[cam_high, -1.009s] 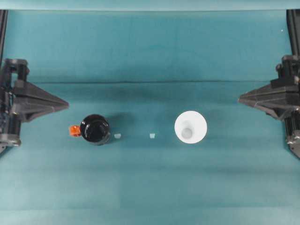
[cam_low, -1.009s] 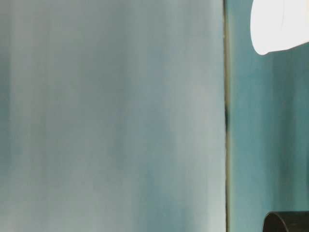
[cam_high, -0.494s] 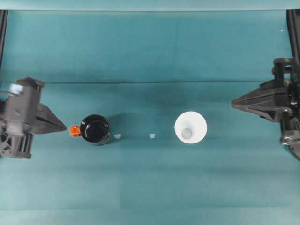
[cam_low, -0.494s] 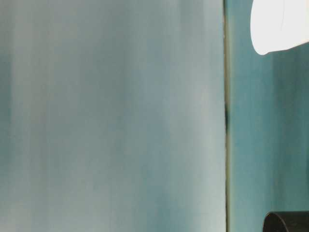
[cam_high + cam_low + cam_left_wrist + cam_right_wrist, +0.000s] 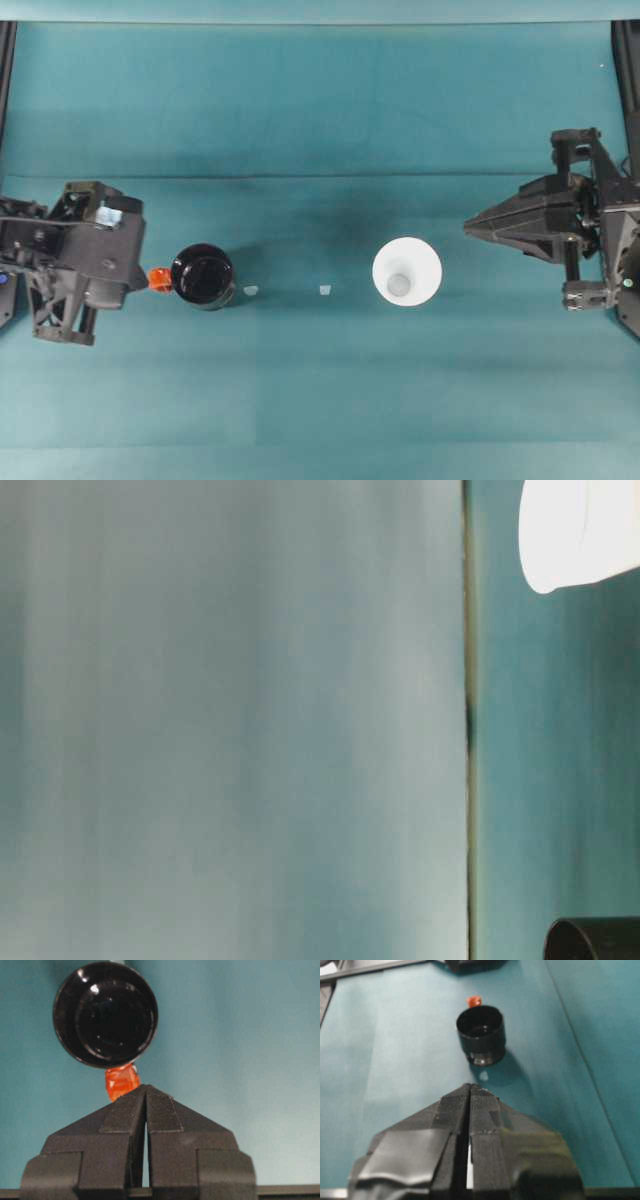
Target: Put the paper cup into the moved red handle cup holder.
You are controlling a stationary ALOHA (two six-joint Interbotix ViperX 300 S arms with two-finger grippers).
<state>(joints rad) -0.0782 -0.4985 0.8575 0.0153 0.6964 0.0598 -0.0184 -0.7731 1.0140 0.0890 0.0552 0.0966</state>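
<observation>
The white paper cup (image 5: 407, 272) stands upright, mouth up, right of the table's middle; its side also shows in the table-level view (image 5: 575, 530). The black red handle cup holder (image 5: 203, 277) stands at the left, its red nub (image 5: 158, 279) pointing left. My left gripper (image 5: 145, 1088) is shut and empty, with its tips in the air above the red nub (image 5: 121, 1081) of the holder (image 5: 105, 1014). My right gripper (image 5: 470, 227) is shut and empty, a short way right of the paper cup. The right wrist view has the holder (image 5: 481, 1030) beyond the shut tips (image 5: 470, 1087).
Two small white scraps (image 5: 251, 291) (image 5: 324, 290) lie on the teal cloth (image 5: 320, 120) between holder and cup. Black frame rails run along the left and right edges. The holder's rim shows in the table-level view (image 5: 595, 940).
My left arm swung in and tipped down, bringing its shut tips lower, still well above the red nub. My right arm moved left, closer to the paper cup. Cup and holder stayed put.
</observation>
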